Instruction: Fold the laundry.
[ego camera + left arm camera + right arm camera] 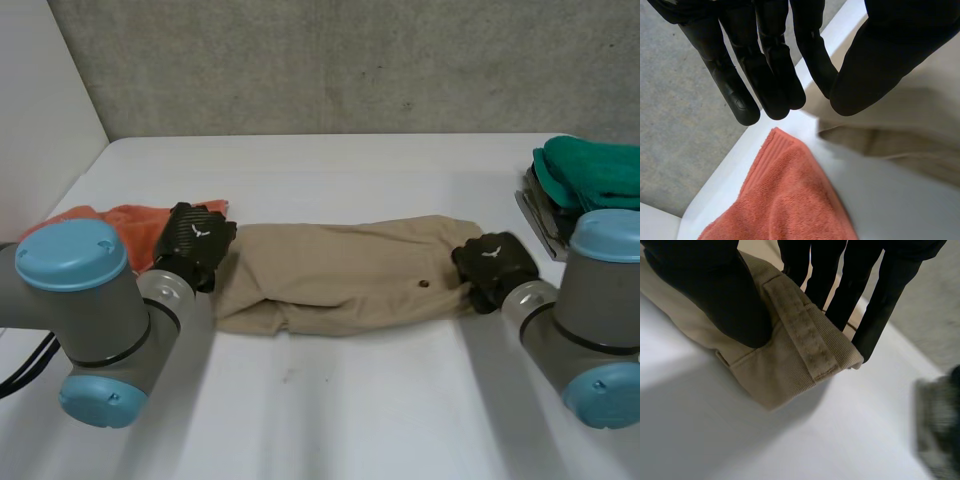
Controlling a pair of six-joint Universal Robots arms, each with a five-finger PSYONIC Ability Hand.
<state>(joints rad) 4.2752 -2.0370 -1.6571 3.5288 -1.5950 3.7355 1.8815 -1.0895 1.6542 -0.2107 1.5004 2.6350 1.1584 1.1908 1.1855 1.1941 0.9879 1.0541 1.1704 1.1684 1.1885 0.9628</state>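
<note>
The tan trousers (340,275) lie flat across the middle of the white desk (330,420), stretched lengthwise between the two hands. The left hand (195,240) is at the left end of the trousers. In the left wrist view its thumb (875,65) and the nearest finger close on each other in front of the cloth, without holding it, while the other fingers (740,95) extend straight beyond the cloth. The right hand (490,262) is at the right end, on the waistband. In the right wrist view its thumb bears down on the upper side of the waistband just beside a belt loop (800,325), and the fingers reach round the far side, so the waistband is clamped between thumb and fingers. A small dark button (424,283) shows on the trousers near the right hand. An orange towel (125,220) lies on the desk just beside the left hand, near the left edge of the desk and apart from the trousers. A folded green cloth (590,170) sits at the far right of the desk on top of another folded item, well apart from the trousers. A grey wall (350,60) stands behind the desk.
</note>
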